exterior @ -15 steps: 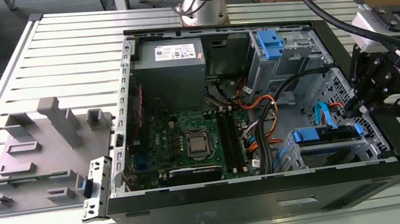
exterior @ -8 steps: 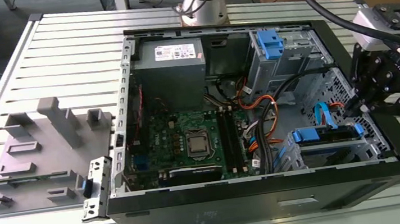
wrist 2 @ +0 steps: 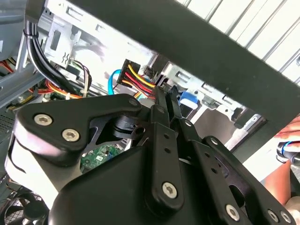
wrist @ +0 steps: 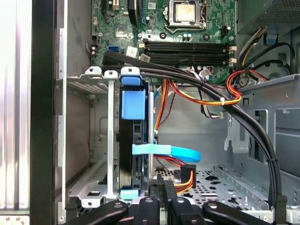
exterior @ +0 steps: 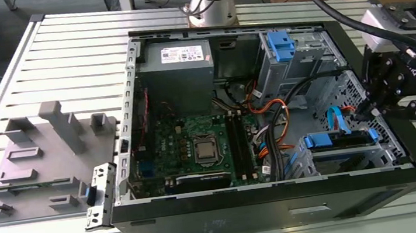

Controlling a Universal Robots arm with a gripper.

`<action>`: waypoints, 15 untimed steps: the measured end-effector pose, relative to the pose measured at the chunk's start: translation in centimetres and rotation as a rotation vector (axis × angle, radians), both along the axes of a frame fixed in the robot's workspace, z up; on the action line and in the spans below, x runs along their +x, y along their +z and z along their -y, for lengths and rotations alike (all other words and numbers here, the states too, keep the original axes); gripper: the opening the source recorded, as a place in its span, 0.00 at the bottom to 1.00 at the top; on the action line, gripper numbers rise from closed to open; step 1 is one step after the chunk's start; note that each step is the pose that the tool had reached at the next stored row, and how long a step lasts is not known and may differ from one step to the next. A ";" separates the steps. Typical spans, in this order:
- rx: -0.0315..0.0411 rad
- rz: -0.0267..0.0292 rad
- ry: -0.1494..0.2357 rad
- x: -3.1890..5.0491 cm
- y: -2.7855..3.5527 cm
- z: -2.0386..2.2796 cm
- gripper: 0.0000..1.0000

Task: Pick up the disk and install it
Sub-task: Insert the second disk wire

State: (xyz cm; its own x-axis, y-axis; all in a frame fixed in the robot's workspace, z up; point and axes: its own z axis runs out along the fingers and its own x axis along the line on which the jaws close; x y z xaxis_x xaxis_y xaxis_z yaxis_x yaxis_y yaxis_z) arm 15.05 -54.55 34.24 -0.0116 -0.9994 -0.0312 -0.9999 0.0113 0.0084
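**Position.** The disk (wrist: pixel 133 105) sat in the grey drive cage (wrist: pixel 89 140) at the corner of the case (exterior: pixel 281 208) on the exterior view's right, blue handle outward. The gripper (wrist: pixel 163 185) hung above the case's edge just beside it, fingers pressed together with nothing seen between them.

**Hazards.** The power connector (wrist: pixel 185 172), with red and yellow wires, lay just beside the fingertips. The blue data cable (wrist: pixel 168 151) crossed the disk's face — a sideways move could snag either and strain the plugs. A black cable bundle (wrist: pixel 211 93) arched across the bay.

**Clearance.** The black case wall stood close to the gripper, and a hand (wrist 2: pixel 288 140) showed beyond it. Free room was judged limited — chiefly over the perforated floor (wrist: pixel 220 180) between the cages.
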 end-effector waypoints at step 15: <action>-0.0016 0.0042 0.000 -0.74 -0.03 1.29 0.16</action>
State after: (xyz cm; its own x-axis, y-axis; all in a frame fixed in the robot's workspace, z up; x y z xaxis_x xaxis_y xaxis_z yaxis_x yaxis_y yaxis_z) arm 14.31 -55.84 34.21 -0.0114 -0.9995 -0.0296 -0.9999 0.0113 0.0042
